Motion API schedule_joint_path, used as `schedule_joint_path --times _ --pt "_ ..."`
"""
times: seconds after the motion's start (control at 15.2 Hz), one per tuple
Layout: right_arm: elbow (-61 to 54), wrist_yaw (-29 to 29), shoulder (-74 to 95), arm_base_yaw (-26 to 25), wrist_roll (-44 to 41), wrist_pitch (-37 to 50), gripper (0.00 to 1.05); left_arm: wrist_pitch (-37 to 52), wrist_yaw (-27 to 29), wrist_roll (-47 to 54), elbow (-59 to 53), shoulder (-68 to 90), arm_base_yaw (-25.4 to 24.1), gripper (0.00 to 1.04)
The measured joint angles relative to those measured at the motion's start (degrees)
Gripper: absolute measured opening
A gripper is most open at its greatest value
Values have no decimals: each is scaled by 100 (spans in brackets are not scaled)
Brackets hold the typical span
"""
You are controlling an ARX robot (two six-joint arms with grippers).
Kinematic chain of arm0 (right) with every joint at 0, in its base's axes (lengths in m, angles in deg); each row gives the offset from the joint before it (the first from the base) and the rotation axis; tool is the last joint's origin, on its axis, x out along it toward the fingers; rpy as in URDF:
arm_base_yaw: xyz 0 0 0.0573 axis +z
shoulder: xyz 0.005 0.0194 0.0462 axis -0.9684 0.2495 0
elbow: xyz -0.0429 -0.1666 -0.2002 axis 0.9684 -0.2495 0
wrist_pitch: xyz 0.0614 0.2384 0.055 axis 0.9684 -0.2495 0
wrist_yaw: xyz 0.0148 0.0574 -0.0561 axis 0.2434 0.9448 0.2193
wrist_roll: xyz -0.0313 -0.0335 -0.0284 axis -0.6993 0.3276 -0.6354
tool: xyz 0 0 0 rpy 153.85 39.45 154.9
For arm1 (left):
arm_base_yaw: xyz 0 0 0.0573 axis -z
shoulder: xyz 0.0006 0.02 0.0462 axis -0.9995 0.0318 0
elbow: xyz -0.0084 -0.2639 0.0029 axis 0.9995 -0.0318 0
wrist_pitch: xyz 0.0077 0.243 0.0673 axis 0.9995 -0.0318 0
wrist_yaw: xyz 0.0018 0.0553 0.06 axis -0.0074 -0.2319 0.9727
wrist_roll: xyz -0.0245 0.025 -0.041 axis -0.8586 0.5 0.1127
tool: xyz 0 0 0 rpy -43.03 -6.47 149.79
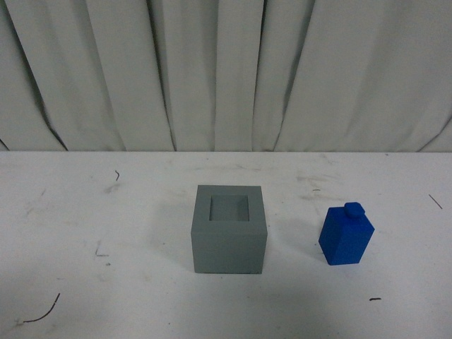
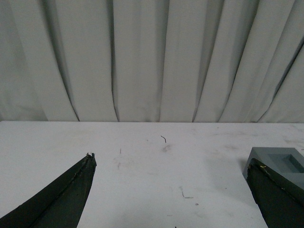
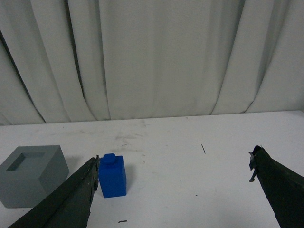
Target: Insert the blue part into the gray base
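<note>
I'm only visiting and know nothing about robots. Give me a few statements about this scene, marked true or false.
1. The blue part stands on the table, to the right of the gray base. True.
2. The blue part already sits in the base's recess. False: the recess is empty and the part stands apart from the base.
3. The right arm's jaws grip the blue part. False: they are open and hold nothing.
4. A pale curtain hangs behind the table. True.
5. The blue part lies on its side. False: it stands upright, knob on top.

blue part (image 1: pixel 345 236) right of gray base (image 1: pixel 229 229)
</note>
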State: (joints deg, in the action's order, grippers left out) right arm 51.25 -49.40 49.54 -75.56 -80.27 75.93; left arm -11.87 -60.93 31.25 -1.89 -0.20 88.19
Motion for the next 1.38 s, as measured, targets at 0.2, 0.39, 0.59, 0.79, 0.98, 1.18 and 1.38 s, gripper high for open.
schedule_joint_path --times 0.2,0.39,0.59,0.79,0.98,1.18,1.38 --pt "0 0 0 0 0 0 98 0 0 2 0 0 0 98" --pt "0 0 0 0 0 0 98 0 0 0 0 0 0 98" --pt "0 0 0 0 0 0 98 0 0 2 0 0 0 98" --pt "44 79 667 -249 393 448 98 0 0 0 0 0 0 98" --pt "621 883 3036 -955 380 2765 98 0 0 0 0 0 0 98" --pt "2275 1440 6067 -1086 48 4282 98 0 0 0 0 0 0 98" --pt "4347 2531 8470 -1049 -1054 3449 98 0 0 0 0 0 0 98"
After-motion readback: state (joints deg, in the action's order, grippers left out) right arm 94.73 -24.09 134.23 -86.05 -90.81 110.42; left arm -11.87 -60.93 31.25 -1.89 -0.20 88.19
